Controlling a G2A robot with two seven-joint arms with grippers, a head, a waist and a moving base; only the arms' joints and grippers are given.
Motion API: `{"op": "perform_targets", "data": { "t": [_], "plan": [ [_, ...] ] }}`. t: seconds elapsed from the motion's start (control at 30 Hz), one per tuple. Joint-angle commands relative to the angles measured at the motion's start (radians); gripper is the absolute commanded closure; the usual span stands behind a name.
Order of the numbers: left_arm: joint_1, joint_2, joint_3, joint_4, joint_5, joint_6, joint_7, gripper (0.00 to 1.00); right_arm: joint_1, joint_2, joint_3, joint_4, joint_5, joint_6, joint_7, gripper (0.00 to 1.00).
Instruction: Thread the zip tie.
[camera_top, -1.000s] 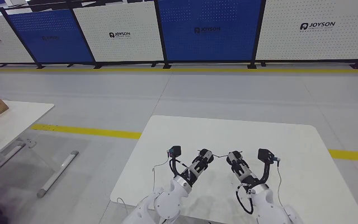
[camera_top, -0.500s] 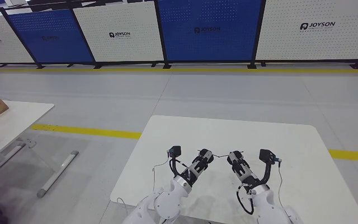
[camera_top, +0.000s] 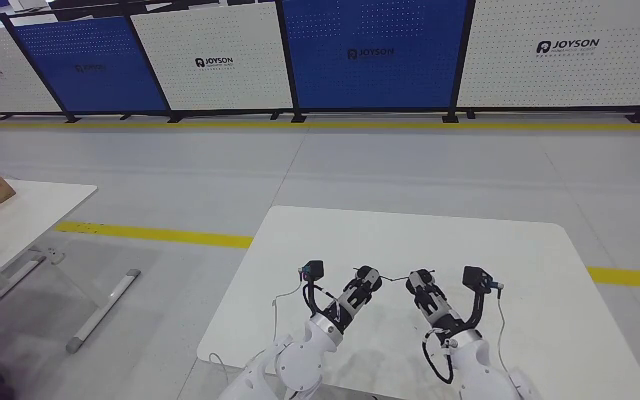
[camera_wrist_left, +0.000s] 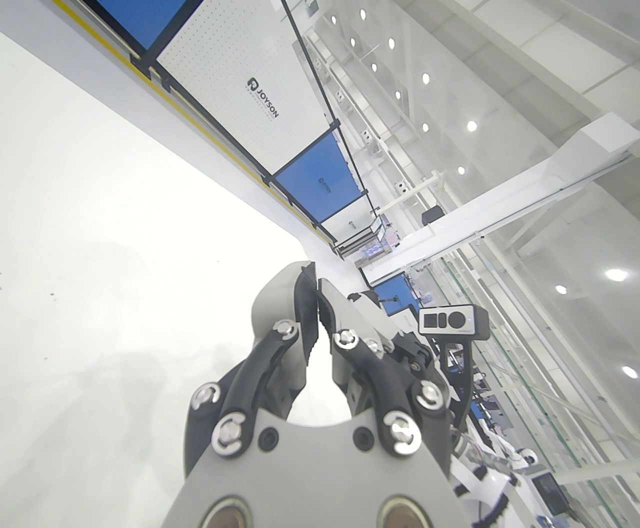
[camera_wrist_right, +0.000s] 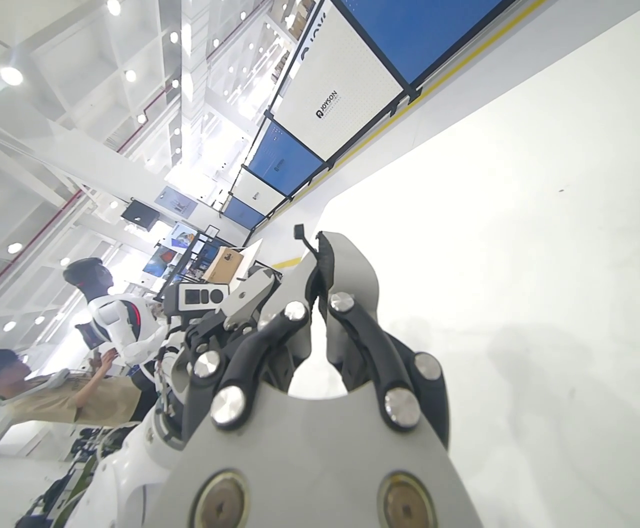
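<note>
The zip tie (camera_wrist_right: 301, 234) is pinched in the closed jaws of the right gripper (camera_wrist_right: 318, 260), its little head poking out above the table (camera_top: 420, 235). The jaws of the left gripper (camera_wrist_left: 317, 295) are closed too, by the tie's other end. The tip should be lined up with the head's hole and pushed in slowly.

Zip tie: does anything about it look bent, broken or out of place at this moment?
Nothing stands out. The zip tie runs as a thin dark line between the shut left gripper and right gripper, over the table. It is too small to check for damage.
</note>
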Motion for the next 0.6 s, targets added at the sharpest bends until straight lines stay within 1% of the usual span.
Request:
{"op": "perform_targets", "data": {
  "t": [0.0, 0.43, 0.57],
  "plan": [
    [0.0, 0.0, 0.0, 0.0, 0.0, 0.0, 0.0, 1.0, 0.002, -0.001, -0.001, 0.002, -0.003, 0.004, 0.004, 1.0],
    [0.0, 0.0, 0.0, 0.0, 0.0, 0.0, 0.0, 1.0, 0.013, -0.01, -0.014, 0.011, -0.013, 0.011, 0.02, 1.0],
    [0.0, 0.0, 0.0, 0.0, 0.0, 0.0, 0.0, 1.0, 0.022, -0.014, -0.018, 0.034, 0.007, 0.003, 0.023, 1.0]
  ]
}}
